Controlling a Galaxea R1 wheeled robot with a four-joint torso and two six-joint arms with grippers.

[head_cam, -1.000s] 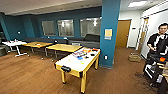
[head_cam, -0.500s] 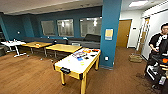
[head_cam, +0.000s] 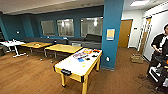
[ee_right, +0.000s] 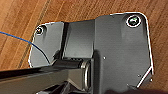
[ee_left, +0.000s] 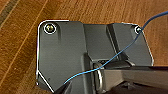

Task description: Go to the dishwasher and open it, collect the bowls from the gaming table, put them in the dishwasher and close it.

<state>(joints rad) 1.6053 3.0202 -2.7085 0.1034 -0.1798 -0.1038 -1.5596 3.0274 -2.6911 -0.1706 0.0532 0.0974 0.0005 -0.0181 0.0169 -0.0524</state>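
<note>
The gaming table [head_cam: 79,64] stands ahead on the wood floor [head_cam: 30,77], beside the teal pillar [head_cam: 112,32]; small items, one blue, lie on its pale top. I'd approach its long side squarely, minding the person [head_cam: 160,50] nearby. The jaws' state I cannot tell.

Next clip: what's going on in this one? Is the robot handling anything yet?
Nothing is being handled. The robot is out on the brown wood-plank floor of a blue-walled lounge, facing the long yellow-edged gaming table with a pale glossy top. Small colourful items lie on its far half, too blurred to identify as bowls. Both wrist cameras look down at the floor past the robot's own dark plates. A person in dark clothes stands at the right by a control rig.
</note>
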